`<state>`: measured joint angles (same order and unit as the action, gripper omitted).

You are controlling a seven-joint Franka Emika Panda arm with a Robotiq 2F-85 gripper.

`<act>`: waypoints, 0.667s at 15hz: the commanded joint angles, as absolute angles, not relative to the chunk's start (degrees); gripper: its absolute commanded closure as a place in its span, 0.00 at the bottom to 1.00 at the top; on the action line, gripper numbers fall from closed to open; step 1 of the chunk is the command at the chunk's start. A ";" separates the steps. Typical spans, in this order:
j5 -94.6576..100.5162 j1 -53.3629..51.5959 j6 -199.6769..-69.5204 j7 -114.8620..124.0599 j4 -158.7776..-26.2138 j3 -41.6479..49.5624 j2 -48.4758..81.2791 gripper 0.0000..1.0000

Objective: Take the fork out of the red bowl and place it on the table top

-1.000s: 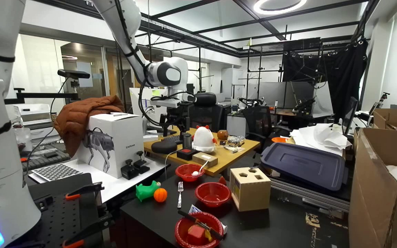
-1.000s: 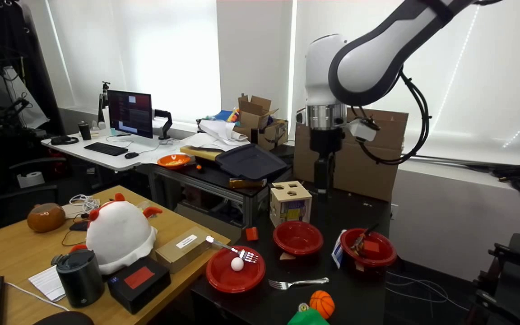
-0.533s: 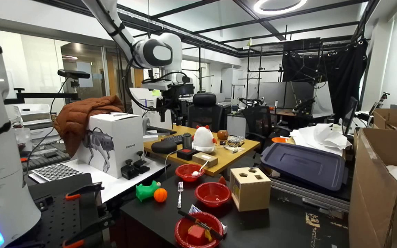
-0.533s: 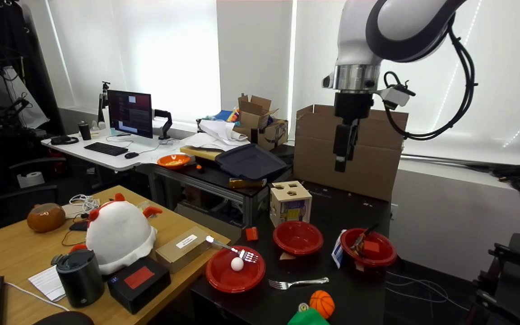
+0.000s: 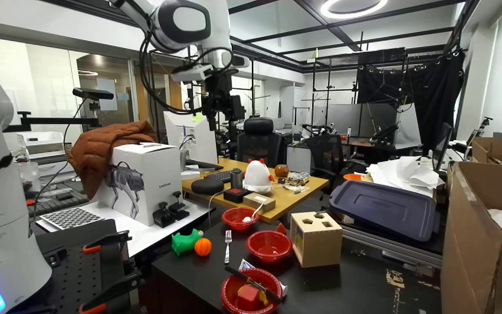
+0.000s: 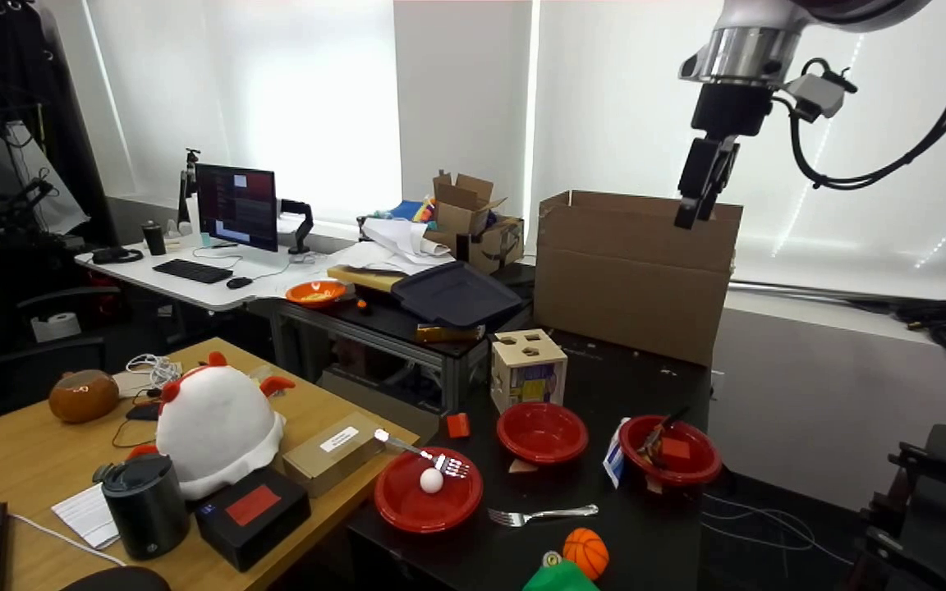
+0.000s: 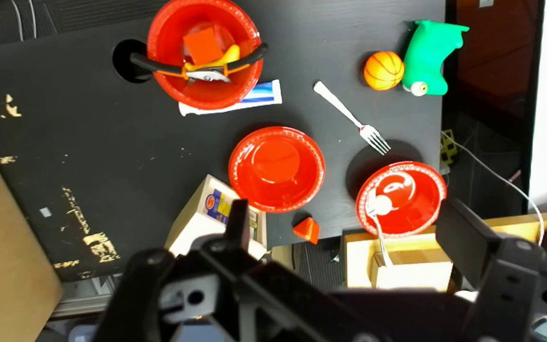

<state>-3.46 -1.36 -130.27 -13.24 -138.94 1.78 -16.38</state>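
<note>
A silver fork (image 7: 379, 232) rests in a red bowl (image 7: 418, 213) with a white ball. Its tines are inside, and its handle crosses the rim toward a cardboard box. The bowl also shows in both exterior views (image 5: 229, 222) (image 6: 397, 502), as does this fork (image 6: 411, 447). A second fork (image 7: 344, 108) (image 6: 551, 515) lies flat on the dark table top (image 7: 126, 180) (image 5: 364, 288), near that bowl. My gripper (image 7: 349, 213) is open, with nothing between its fingers. It hangs high above the table, well clear of the bowls, in both exterior views (image 5: 222, 125) (image 6: 691, 213).
An empty red bowl (image 7: 276, 168) and a bowl (image 7: 169, 28) holding pliers and a red block stand on the table. A wooden shape box (image 6: 529, 369), toothpaste tube (image 7: 259, 95), orange ball (image 7: 383, 71) and green toy (image 7: 430, 57) are nearby. A large cardboard box (image 6: 633, 283) stands behind.
My gripper has risen and drawn back toward the robot's base, tilting somewhat. The forks, bowls and other objects have not moved.
</note>
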 commanded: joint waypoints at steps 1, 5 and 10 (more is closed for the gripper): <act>-2.40 0.31 -126.42 -20.41 -140.02 6.05 -22.90 0.00; -1.22 0.75 -120.60 -30.87 -139.78 10.81 -27.40 0.00; -2.07 0.95 -115.80 -40.23 -140.05 14.96 -31.23 0.00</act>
